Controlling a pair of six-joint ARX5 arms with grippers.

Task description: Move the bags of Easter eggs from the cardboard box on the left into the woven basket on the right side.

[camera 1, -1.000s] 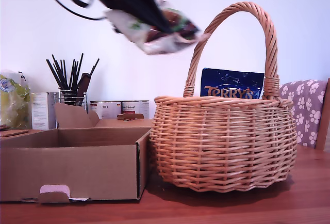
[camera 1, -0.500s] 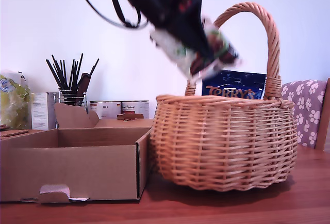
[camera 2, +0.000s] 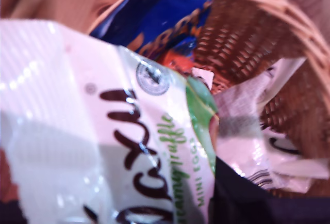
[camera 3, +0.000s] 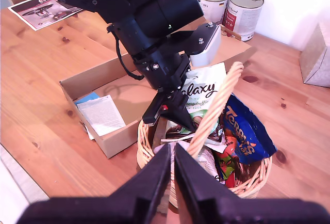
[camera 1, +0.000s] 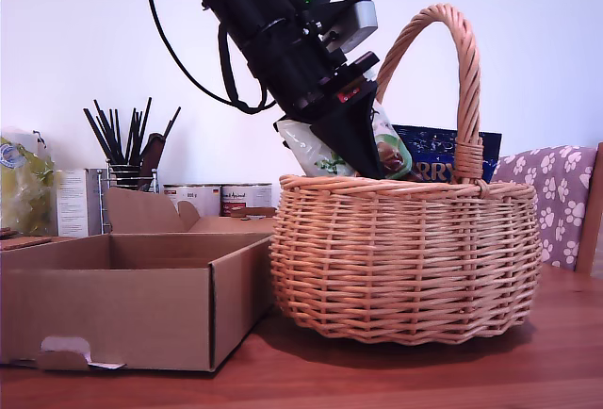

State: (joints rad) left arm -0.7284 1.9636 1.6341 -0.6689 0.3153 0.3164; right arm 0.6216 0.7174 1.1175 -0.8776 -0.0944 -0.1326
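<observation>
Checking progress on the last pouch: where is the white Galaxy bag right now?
The white Galaxy bag is held in my first tool just over the woven basket's rim, in the middle of the exterior view, beside the blue Terry's bag.

Exterior view low at table level, side-on, second wrist view high above, both sharing woven basket.

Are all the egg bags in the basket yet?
Nearly. The blue Terry's bag and a red one already sit in the woven basket. My first hand is lowering the white Galaxy bag in. The cardboard box shows only papers.
</observation>
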